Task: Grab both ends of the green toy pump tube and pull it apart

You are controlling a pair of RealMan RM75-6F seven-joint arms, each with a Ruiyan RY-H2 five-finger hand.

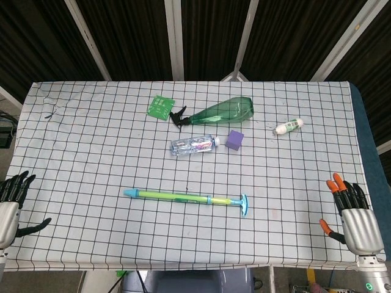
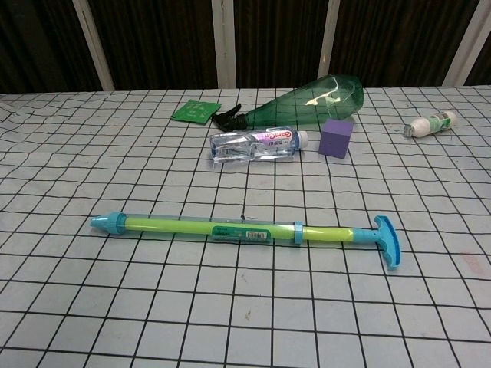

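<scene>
The green toy pump tube (image 1: 183,198) (image 2: 230,228) lies flat on the checked cloth near the front middle, its blue nozzle to the left and its blue T-handle (image 1: 244,204) (image 2: 387,239) to the right. My left hand (image 1: 11,205) hangs at the table's front left corner, fingers spread, holding nothing. At the front right corner my right hand (image 1: 353,210), with orange fingertips, is also spread and empty. Both hands are far from the tube and show only in the head view.
Behind the tube lie a clear water bottle (image 1: 194,145), a purple cube (image 1: 234,140), a green spray bottle (image 1: 217,112) on its side and a green packet (image 1: 160,106). A small white bottle (image 1: 288,126) rests at the right.
</scene>
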